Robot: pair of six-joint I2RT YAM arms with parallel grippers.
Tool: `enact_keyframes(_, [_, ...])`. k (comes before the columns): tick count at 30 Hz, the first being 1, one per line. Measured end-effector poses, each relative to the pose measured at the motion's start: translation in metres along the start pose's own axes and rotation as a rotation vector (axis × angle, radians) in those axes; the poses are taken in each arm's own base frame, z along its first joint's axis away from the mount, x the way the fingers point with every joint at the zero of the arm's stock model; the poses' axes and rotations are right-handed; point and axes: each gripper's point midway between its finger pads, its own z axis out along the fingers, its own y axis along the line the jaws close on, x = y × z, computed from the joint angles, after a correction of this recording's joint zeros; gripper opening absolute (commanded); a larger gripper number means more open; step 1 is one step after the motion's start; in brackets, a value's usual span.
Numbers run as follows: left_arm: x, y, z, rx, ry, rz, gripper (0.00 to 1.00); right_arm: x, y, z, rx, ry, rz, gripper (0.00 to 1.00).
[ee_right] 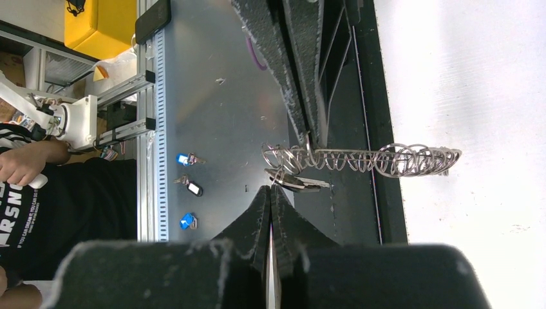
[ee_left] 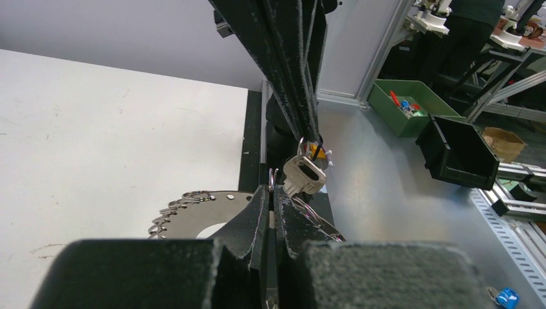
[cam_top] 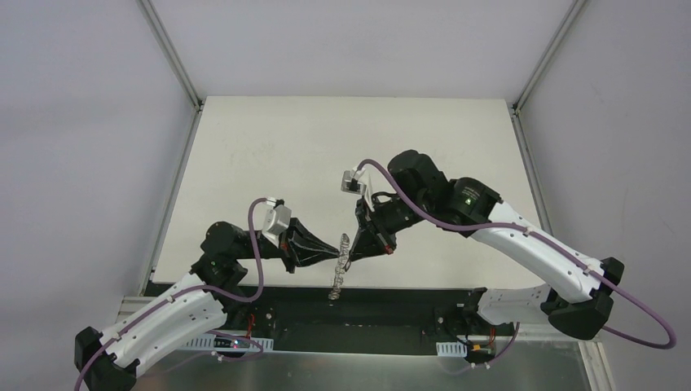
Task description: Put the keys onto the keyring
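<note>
Above table edge [cam_top: 424, 275], shut left tool [ee_left: 272, 196] grips keyring [ee_left: 193, 212].

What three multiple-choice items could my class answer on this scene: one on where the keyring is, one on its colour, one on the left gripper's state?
1. Where is the keyring?
A. Held up between the left gripper and right gripper, by the table's near edge.
B. Flat at the far edge.
C. In a drawer.

2. What colour is it?
A. Red.
B. Yellow.
C. Silver.

3. The left gripper is:
A. wide open.
B. shut on the keyring.
C. out of view.

Answers:
1 A: the top view shows it hanging edge-on where the two sets of fingertips meet.
2 C: its disc and wire loops look silver-grey in both wrist views.
3 B: the left wrist view shows the fingers pressed together on a loop.
</note>
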Motion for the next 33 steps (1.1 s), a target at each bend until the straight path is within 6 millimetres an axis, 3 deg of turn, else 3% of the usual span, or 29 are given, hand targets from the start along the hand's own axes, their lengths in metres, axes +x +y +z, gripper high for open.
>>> enact_keyframes(33, [0.005, -0.015, -0.003, 0.054, -0.003, 0.024, 0.0, -0.007, -0.009, 0.013, 0.028, -0.005, 0.065, 0.0])
